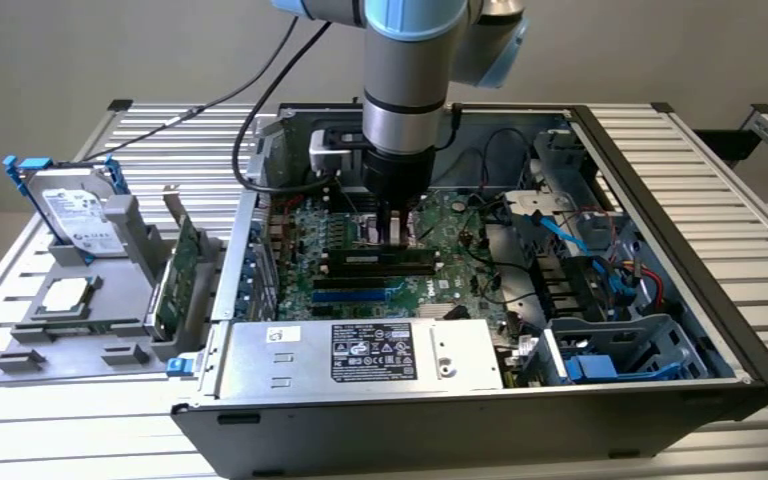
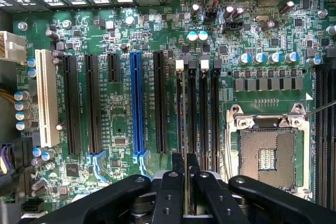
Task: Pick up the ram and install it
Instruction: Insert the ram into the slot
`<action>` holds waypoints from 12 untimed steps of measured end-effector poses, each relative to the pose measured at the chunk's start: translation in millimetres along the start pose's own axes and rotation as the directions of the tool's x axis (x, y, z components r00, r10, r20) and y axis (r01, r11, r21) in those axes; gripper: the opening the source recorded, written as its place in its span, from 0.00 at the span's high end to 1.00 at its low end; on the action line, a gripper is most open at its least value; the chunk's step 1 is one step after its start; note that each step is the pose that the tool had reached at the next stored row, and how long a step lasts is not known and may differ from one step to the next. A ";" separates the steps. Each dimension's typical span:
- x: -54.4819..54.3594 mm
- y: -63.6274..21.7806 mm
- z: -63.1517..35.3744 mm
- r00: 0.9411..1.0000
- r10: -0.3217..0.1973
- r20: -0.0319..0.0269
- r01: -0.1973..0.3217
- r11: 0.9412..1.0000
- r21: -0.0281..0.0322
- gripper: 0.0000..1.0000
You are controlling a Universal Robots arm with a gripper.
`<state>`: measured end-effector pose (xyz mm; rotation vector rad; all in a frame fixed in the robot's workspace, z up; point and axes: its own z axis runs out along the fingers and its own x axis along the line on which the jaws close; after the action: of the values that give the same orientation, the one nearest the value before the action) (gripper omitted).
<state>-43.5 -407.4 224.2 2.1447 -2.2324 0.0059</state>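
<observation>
Ram sits edge-on, apparently pinched between the narrowly set fingers of the gripper, low over the black memory slots on the motherboard; install step in hand, seating likely needs square alignment and an even downward press.

The motherboard is finished in glossy green; its slots are moulded in smooth plastic. The case is formed of dull grey metal; the gripper is finished matt black.
</observation>
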 end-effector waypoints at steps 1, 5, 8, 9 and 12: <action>0.0 0.1 0.1 1.000 0.000 0.000 0.000 1.000 0.000 0.86; -0.1 0.5 1.5 1.000 0.000 0.000 0.000 1.000 0.001 0.86; 0.0 0.6 2.0 1.000 0.000 -0.001 0.000 1.000 0.001 0.86; -0.1 0.7 2.5 1.000 0.000 -0.001 0.000 1.000 0.001 0.86; -0.1 0.8 3.4 1.000 0.000 -0.002 0.000 1.000 0.001 0.86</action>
<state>-44.4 -407.4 220.9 2.1442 -2.2320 0.0094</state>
